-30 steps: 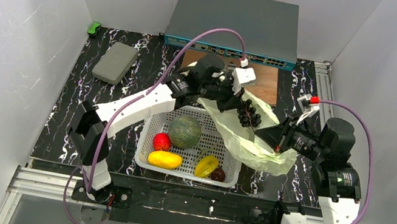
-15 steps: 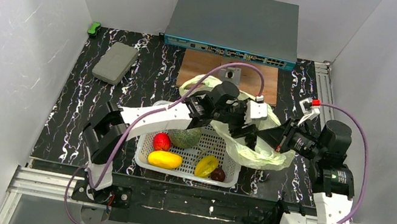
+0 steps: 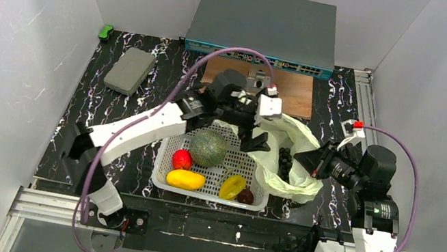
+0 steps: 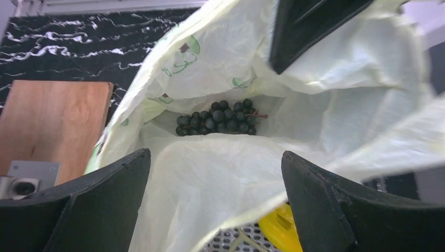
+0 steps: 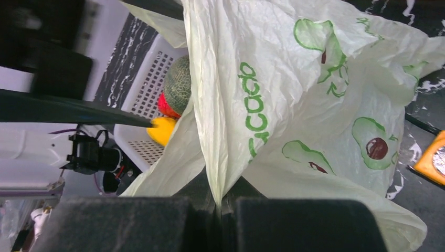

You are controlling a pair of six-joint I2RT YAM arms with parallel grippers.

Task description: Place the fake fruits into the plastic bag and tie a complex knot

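Observation:
The pale-green plastic bag (image 3: pixel 299 154) with avocado prints lies open to the right of the white basket (image 3: pixel 166 157). Dark purple grapes (image 4: pixel 218 118) lie loose inside the bag (image 4: pixel 210 178). My left gripper (image 3: pixel 254 138) hovers over the bag's mouth, open and empty (image 4: pixel 215 163). My right gripper (image 5: pixel 218 202) is shut on a pinched fold of the bag's rim (image 5: pixel 262 105), holding it up (image 3: pixel 311 161). In the basket sit the green melon (image 3: pixel 208 147), red fruit (image 3: pixel 182 159), yellow mango (image 3: pixel 185 179) and dark red plum (image 3: pixel 246 196). No banana is in view.
A yellow star fruit (image 3: pixel 232 186) lies in the basket beside the plum. A grey network switch (image 3: pixel 263 25) stands at the back, with a wooden board (image 3: pixel 300 91) in front of it. A grey block (image 3: pixel 128 70) and a small green object (image 3: pixel 106 31) lie at far left.
My left gripper carried the grapes down into the bag, opened and let them go, then drew back up and left. The right gripper kept its hold on the bag.

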